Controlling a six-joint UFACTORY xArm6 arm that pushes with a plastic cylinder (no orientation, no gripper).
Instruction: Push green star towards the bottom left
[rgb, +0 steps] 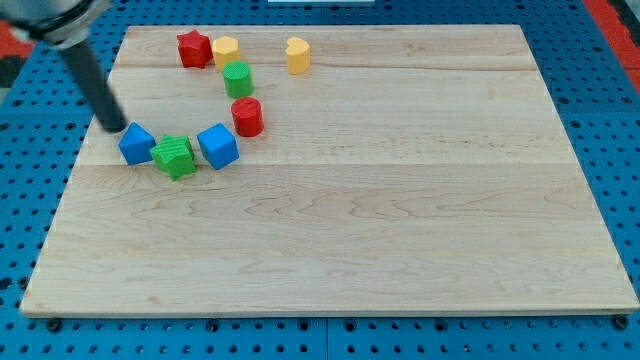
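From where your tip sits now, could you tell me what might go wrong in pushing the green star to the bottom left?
1. My tip sits just up-left of a blue block, which lies between it and the green star; a straight push would likely move that block first.
2. A second blue block sits right against the star's other side and may get dragged along.
3. The star is near the board's left edge, so overshoot could send it off.

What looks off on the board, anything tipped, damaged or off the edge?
Nothing stands out. All eight blocks sit on the wooden board, clustered at the view's upper left. The green star sits wedged between two blue blocks; my tip is beside the left blue block.
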